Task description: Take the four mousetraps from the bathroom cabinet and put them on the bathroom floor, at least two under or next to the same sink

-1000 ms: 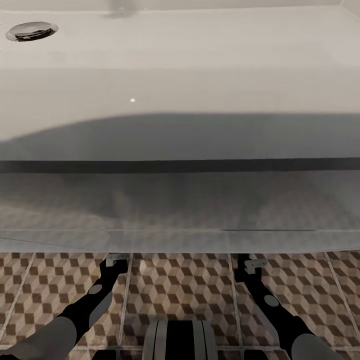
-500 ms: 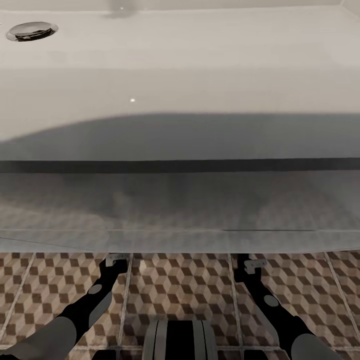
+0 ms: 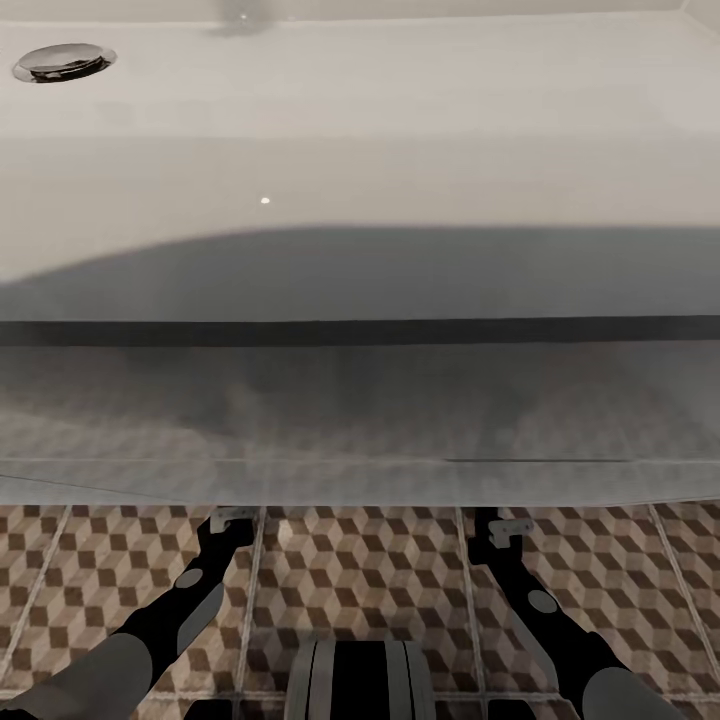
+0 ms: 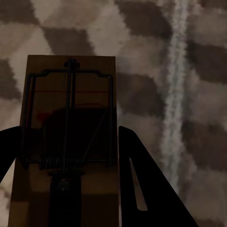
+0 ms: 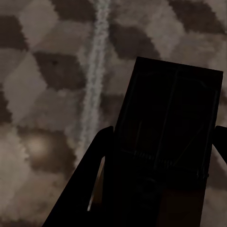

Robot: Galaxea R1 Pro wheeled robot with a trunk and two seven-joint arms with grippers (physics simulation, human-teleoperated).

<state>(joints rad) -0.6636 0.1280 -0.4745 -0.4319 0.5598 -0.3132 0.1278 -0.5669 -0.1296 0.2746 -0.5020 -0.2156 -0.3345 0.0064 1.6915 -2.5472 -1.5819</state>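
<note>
The left claw (image 4: 66,179) pinches a flat wooden mousetrap (image 4: 68,99) — thin wire over cube-patterned bathroom floor (image 4: 189,71). The right claw (image 5: 161,175) pinches a second mousetrap (image 5: 170,123), darkly shadowed.

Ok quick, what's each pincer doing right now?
Left pincer: shut on a mousetrap.
Right pincer: shut on another mousetrap.

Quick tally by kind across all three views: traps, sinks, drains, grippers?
mousetraps: 2, one between the left gripper's fingers, one between the right gripper's fingers
sink: 1
chrome drain: 1
grippers: 2
Total: 6
Both traps hang over the cube-pattern bathroom floor.
</note>
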